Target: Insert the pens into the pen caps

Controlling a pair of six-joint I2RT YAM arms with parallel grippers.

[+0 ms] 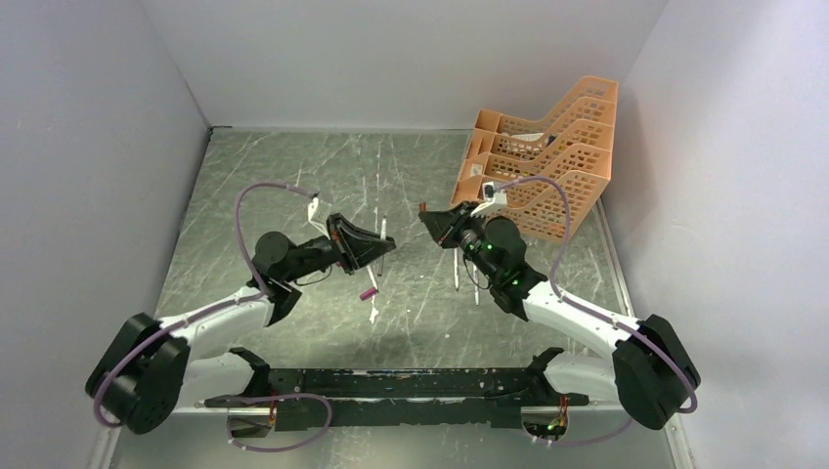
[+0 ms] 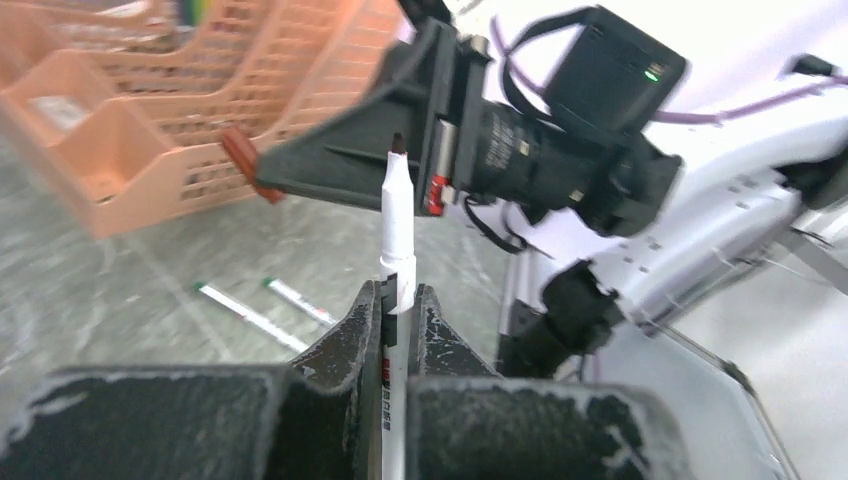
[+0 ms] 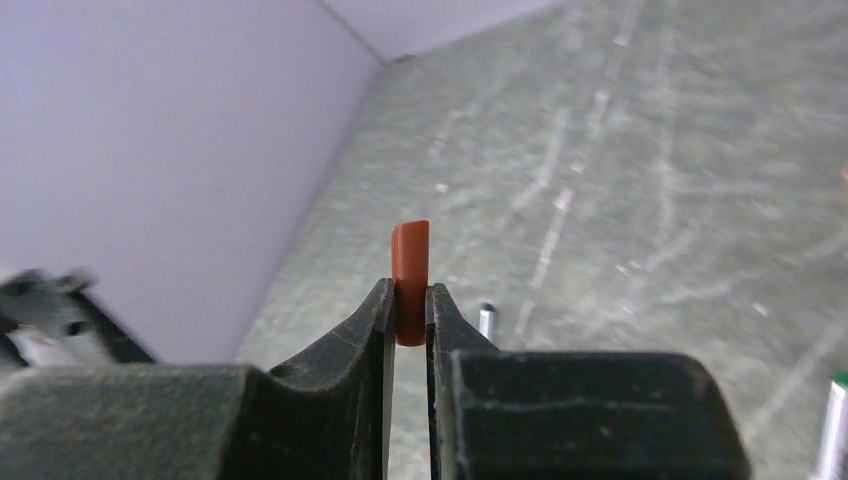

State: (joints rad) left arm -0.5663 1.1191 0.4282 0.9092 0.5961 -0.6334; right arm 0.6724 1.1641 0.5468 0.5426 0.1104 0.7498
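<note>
The left gripper (image 2: pixel 398 315) was clamped tight on a white pen (image 2: pixel 397 225), whose dark tip pointed upward. The right gripper was pinched on a red-brown cap (image 3: pixel 410 262) that stuck out past its fingertips. Both were held above the middle of the table (image 1: pixel 293 176), close but apart. A magenta cap (image 1: pixel 368 292) lay on the table near the left gripper, and two more pens (image 1: pixel 457 269) lay right of centre, nearer than the orange mesh tray (image 1: pixel 547 147)

You get soft, even light and faint shadows on the scratched grey tabletop (image 1: pixel 293 176), while wrist-view backgrounds blur.
</note>
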